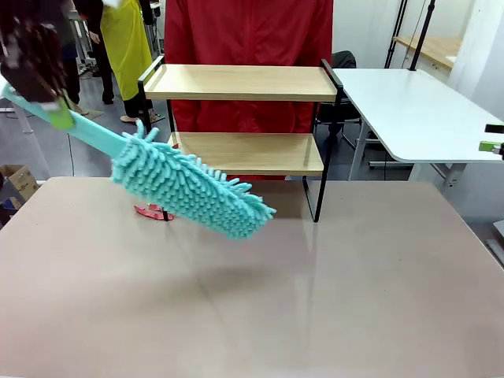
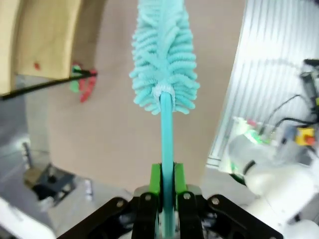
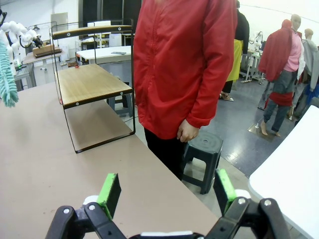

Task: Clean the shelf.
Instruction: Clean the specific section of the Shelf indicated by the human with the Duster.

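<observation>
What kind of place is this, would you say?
Probably a robotics lab or data-collection workspace: several white tables, another white robot arm at a far bench, camera stands, people standing around.

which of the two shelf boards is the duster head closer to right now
The lower board of the shelf. The teal duster, held by the left gripper, hangs just in front of its left end; the upper board sits well above the fluffy head.

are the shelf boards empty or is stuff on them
Nearly empty: the shelf top board looks bare; the lower board carries one tiny red speck, too small to identify.
</observation>
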Motion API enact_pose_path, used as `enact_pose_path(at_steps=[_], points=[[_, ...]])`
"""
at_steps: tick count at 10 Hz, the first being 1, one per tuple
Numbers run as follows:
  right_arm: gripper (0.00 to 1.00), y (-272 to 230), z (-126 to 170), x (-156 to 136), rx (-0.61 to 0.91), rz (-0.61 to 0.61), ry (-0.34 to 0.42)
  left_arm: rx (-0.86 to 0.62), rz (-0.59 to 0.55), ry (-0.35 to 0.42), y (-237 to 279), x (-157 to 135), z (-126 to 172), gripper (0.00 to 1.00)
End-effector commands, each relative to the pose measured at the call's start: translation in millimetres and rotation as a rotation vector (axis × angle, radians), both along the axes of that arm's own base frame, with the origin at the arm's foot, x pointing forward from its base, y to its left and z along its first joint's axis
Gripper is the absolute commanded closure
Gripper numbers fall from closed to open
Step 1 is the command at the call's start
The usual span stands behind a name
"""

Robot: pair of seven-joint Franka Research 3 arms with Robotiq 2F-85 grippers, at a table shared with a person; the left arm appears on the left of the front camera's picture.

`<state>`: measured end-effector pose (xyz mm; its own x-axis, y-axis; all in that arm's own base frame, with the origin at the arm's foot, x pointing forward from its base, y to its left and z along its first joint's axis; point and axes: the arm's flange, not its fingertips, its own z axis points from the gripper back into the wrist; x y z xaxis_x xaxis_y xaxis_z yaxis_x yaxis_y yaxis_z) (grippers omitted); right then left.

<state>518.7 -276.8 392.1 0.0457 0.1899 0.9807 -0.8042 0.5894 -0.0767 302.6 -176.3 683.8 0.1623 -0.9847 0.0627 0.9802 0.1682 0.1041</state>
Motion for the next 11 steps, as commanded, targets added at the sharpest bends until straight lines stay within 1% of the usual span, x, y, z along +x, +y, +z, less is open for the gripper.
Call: enact_pose_path(at_steps=[1,3,5,6,7,9,10,11], points=[[0.00,2,6,1,-0.007,-0.005,0.014,-0.100,-0.062,-0.025,3,9,-37,0.87],[0.00,2,6,1,-0.007,-0.005,0.014,-0.196,-0.085,-0.030,13,8,-74,0.87],[0.00,2,6,1,-0.007,-0.005,0.014,-0.235,-0.108,-0.034,18,4,-94,0.87],[0.00,2,6,1,-0.007,-0.005,0.014,-0.244,-0.127,-0.039,31,4,-104,0.87],[0.00,2,6,1,-0.007,-0.005,0.014,-0.247,-0.145,-0.048,42,8,-108,0.87],[0.00,2,6,1,-0.007,-0.005,0.014,-0.251,-0.165,-0.050,54,19,-108,0.87],[0.00,2,6,1,-0.007,-0.005,0.014,-0.252,-0.196,-0.039,55,24,-108,0.87],[0.00,2,6,1,-0.007,-0.005,0.014,-0.222,-0.228,-0.036,47,29,-109,0.87]])
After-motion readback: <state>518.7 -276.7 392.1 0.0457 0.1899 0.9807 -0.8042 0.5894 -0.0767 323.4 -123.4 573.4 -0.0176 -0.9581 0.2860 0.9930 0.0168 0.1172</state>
